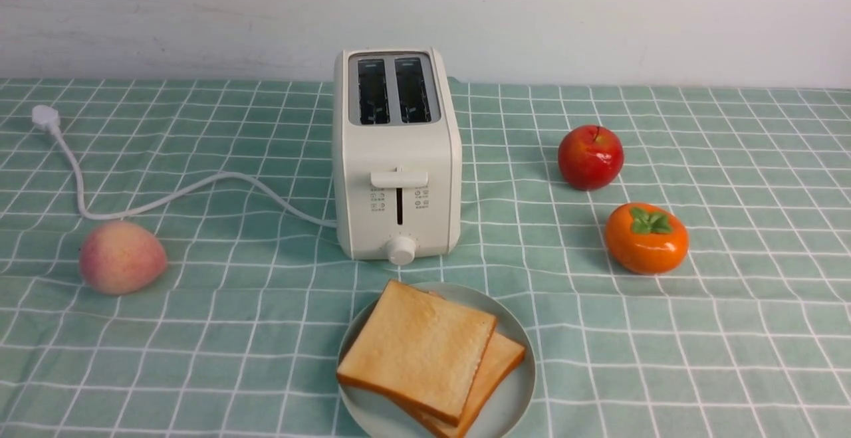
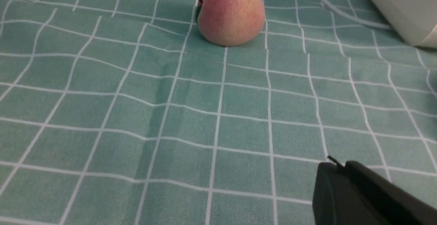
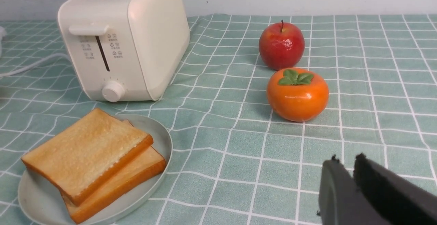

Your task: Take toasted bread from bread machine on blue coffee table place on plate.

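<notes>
The cream-white bread machine (image 1: 397, 159) stands mid-table on the teal grid cloth (image 1: 731, 331), both slots empty, lever up. Two slices of toasted bread (image 1: 419, 348) lie stacked on the pale blue-green plate (image 1: 515, 391) in front of it; they also show in the right wrist view (image 3: 85, 150) on the plate (image 3: 160, 143). My left gripper (image 2: 336, 165) is shut and empty, low over bare cloth, apart from everything. My right gripper (image 3: 344, 162) is shut and empty over the cloth to the right of the plate. Neither gripper shows in the front view.
A peach (image 1: 121, 256) lies at the left, also in the left wrist view (image 2: 230, 11). The white cord (image 1: 173, 192) runs from the toaster to a plug (image 1: 45, 117). A red apple (image 1: 590, 157) and an orange persimmon (image 1: 646, 237) sit at the right.
</notes>
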Robot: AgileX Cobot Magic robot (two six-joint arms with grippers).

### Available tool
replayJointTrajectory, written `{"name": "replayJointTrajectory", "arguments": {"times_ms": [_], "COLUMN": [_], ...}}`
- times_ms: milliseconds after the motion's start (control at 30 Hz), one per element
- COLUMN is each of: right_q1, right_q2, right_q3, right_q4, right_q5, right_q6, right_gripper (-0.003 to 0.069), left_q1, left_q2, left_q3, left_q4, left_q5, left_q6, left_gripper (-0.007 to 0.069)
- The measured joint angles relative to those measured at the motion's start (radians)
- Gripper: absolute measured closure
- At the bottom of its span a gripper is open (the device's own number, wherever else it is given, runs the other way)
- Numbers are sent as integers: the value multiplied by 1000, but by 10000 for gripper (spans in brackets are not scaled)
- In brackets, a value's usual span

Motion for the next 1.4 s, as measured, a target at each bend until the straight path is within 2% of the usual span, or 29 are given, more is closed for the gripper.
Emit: {"name": "replayJointTrajectory", "arguments": {"times_ms": [500, 1200, 1400], "right_q1": [0, 0, 0], "right_q2": [0, 0, 0], "right_q3": [0, 0, 0], "right_q4": [0, 0, -42], "right_q5": [0, 0, 2], "right_q6": [0, 0, -2], "right_gripper": [564, 540, 533], "left_q1": [-1, -1, -1], "left_q2": [0, 0, 0], "left_q3": [0, 0, 0], "left_q4": [-55, -58, -58], "left_q5": [2, 2, 2], "left_q6": [30, 30, 30], "left_gripper": [589, 575, 570]}}
